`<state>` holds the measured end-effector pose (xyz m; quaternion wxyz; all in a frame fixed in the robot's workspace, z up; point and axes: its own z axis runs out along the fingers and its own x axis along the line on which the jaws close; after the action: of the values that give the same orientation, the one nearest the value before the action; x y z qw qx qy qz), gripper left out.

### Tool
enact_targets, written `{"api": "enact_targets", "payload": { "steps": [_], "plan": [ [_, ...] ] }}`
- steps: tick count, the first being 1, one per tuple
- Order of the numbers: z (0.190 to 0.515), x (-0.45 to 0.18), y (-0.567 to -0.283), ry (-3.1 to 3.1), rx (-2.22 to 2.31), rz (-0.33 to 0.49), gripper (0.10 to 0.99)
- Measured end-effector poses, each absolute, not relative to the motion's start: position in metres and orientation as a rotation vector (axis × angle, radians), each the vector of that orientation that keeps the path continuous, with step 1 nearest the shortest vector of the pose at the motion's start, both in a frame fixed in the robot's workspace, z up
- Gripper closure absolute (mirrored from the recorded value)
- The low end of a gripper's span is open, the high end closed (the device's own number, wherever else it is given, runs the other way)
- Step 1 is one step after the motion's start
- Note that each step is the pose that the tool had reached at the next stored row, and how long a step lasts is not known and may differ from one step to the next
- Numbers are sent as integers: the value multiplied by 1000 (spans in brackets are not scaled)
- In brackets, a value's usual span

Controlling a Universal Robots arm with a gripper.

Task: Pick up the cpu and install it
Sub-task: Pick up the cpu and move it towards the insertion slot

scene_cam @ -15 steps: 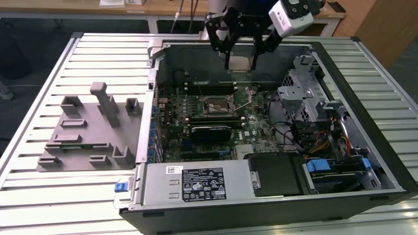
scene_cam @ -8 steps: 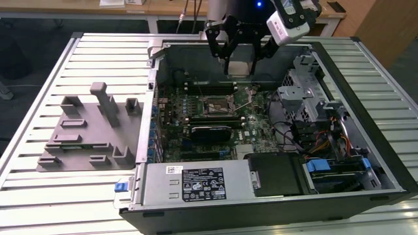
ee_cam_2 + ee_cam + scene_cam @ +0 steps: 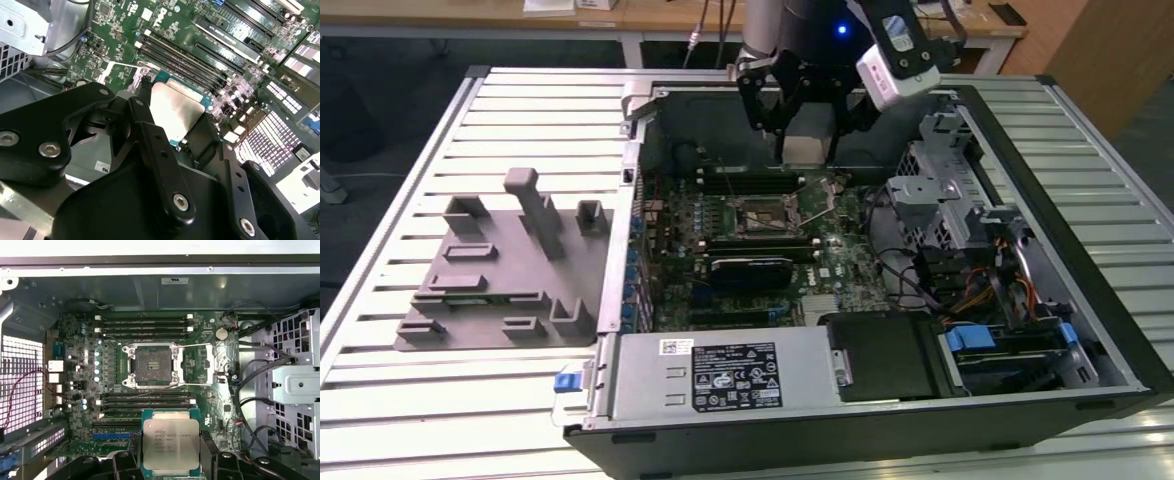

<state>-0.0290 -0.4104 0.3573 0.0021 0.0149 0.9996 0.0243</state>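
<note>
Pickup's done, I have the cpu (image 3: 170,440) pinched betw the gripper (image 3: 169,460) fingers, up over the board (image 3: 200,390), but the socket (image 3: 152,365) sits open & empty, so install's left to do.

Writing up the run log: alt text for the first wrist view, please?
The black hand grips the cpu, a flat square silver-topped chip with a green rim, above a green motherboard. The board's empty square metal-framed socket lies apart from the chip, inside an open grey computer case.
</note>
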Motion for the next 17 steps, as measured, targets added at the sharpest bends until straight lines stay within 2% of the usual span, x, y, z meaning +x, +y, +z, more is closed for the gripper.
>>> {"api": "enact_targets", "payload": {
  "steps": [17],
  "plan": [
    [326, -29, -409, 3136, 47, 76, 545]
  ]
}}
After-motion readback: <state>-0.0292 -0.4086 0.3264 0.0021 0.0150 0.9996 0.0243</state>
